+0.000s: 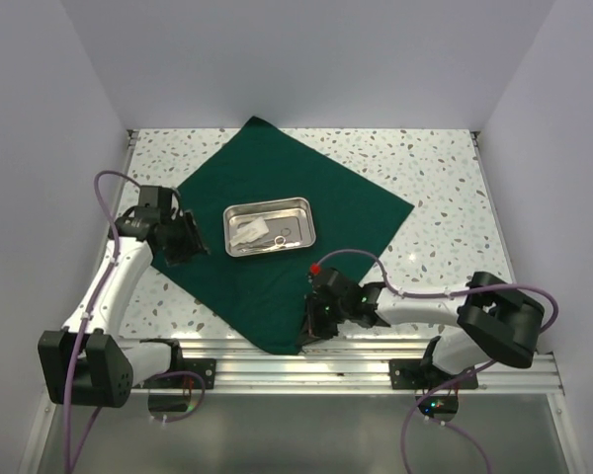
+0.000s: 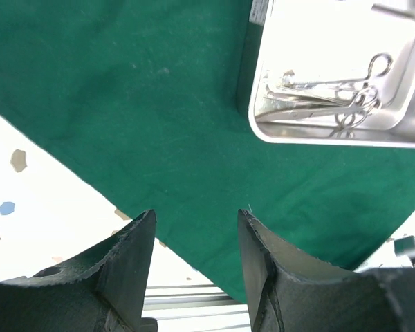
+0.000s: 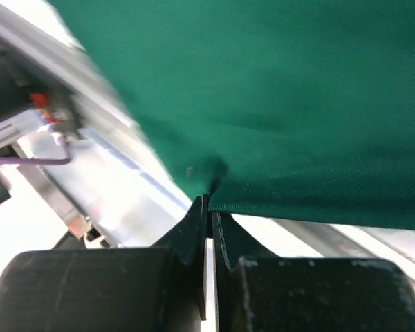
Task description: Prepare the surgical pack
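The surgical pack is a dark green cloth (image 1: 361, 202) spread flat as a diamond on the speckled table, with a steel tray (image 1: 269, 204) at its middle. Steel instruments (image 1: 280, 236) and white strips lie in the tray. My right gripper (image 1: 305, 337) is shut on the cloth's near corner; in the right wrist view the cloth (image 3: 297, 104) puckers where the gripper (image 3: 209, 202) pinches its edge. My left gripper (image 1: 192, 247) stands open over the cloth's left corner. In the left wrist view the gripper (image 2: 196, 214) holds nothing above the cloth (image 2: 152, 111); the tray (image 2: 253, 119) and instruments (image 2: 332, 97) lie beyond.
An aluminium rail (image 1: 356, 370) runs along the near edge, under the cloth's near corner and the arm bases. White walls close in the table (image 1: 445, 168) on three sides. Purple cables (image 1: 104, 188) loop from both arms.
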Available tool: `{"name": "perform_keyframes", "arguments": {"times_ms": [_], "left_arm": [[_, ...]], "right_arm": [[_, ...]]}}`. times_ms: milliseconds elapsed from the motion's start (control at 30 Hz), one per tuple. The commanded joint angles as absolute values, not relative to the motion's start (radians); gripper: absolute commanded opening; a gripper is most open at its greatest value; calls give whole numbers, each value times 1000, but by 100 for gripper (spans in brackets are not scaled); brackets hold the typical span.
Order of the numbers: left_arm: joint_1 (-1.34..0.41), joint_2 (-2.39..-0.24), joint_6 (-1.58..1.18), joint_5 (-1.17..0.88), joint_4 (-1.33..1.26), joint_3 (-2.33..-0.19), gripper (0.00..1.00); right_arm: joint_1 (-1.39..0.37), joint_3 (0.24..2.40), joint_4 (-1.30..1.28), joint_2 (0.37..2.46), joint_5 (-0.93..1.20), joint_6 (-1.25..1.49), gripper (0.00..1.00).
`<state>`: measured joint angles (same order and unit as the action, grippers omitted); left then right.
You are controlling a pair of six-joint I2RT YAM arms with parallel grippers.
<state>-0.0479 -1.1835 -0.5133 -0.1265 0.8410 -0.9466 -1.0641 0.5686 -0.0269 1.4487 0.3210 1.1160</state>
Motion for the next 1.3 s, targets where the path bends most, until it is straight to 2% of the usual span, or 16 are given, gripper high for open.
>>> {"name": "perform_keyframes", "arguments": {"times_ms": [0, 200, 567, 967, 1267], "left_arm": [[-46, -1181, -525, -57, 885, -1066, 55], [-46, -1174, -534, 57, 931, -1210, 57], [-46, -1230, -532, 141, 919, -1226, 58], [-46, -1358, -466, 163, 796, -1180, 58], [-45, -1446, -425, 155, 741, -1189, 58]], "right_arm": [[-1011, 721, -141, 1384, 298, 1037, 0], [-772, 1024, -296, 1445, 409, 937, 0], [-555, 1619, -460, 1860, 529, 891, 0], [-479, 1983, -584, 2132, 583, 879, 0], [-463, 2068, -565, 2215, 554, 920, 0]]}}
